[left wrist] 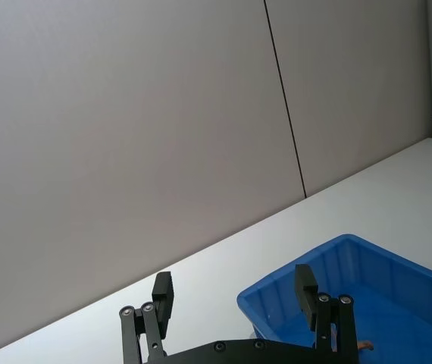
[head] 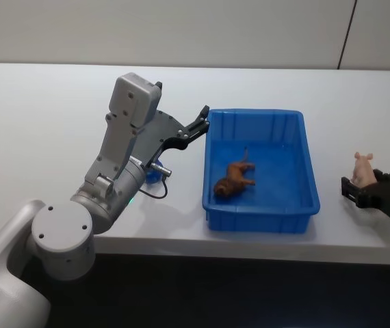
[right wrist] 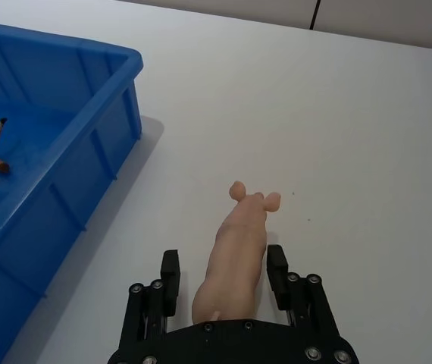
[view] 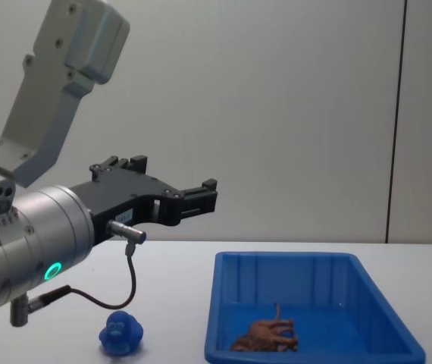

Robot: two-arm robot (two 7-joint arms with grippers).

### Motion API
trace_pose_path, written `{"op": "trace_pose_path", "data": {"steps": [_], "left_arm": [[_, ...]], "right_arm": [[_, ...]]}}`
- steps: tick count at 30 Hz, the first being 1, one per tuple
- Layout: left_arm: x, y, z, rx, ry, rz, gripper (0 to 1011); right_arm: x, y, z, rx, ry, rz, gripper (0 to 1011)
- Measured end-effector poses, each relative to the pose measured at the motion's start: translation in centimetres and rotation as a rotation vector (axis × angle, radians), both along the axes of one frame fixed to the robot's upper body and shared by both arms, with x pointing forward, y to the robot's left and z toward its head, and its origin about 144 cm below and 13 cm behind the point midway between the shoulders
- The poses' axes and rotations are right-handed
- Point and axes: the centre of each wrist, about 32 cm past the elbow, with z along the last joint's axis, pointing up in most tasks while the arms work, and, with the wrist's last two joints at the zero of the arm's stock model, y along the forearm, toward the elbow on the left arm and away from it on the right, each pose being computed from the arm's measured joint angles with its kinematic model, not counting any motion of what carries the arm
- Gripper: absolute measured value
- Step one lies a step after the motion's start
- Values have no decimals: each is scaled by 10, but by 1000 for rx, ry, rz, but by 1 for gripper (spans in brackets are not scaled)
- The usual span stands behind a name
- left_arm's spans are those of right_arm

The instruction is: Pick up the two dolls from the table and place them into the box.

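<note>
At the right edge of the table (head: 44, 137), well apart from the box (head: 260, 217), the right tool (right wrist: 223, 267) stands low over the pink pig (right wrist: 242, 227). Its two fingers are spread, one on each side of the pig's body, and they are not clenched on it; on one side a small gap shows between pad and toy. The pig lies along the line of the tool, with its head pointing away from the wrist.

I judge that the step in hand is the grasp of this pig. To do it well, the tool should close slowly and evenly, so that the rounded body does not slip forward out of the pads. It seems better to hold at the thick middle of the body, not near the narrow head. After the grip is firm, a straight lift comes first, high enough to pass the sloping wall of the box, and then the move toward the robot's left.

The brown creature (head: 235, 181) already lies inside the box, near its front. The left tool (head: 204, 118) hangs raised beside the far left corner of the box, released and empty, so the crossing path should avoid it. The blue duck (view: 121, 334) sits on the table under that arm
</note>
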Motion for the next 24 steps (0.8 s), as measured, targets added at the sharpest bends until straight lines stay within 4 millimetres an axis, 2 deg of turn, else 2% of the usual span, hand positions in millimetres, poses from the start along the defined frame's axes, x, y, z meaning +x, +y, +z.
{"op": "trace_pose_path", "data": {"steps": [9, 13, 24], "left_arm": [[0, 0, 0, 0, 0, 0, 1001], [0, 0, 0, 0, 0, 0, 1002], [0, 0, 0, 0, 0, 0, 1001]], "right_arm": [[0, 1, 1, -5, -11, -9, 445], [0, 3, 4, -12, -42, -11, 366], [3, 11, 22, -20, -166, 6, 364]]}}
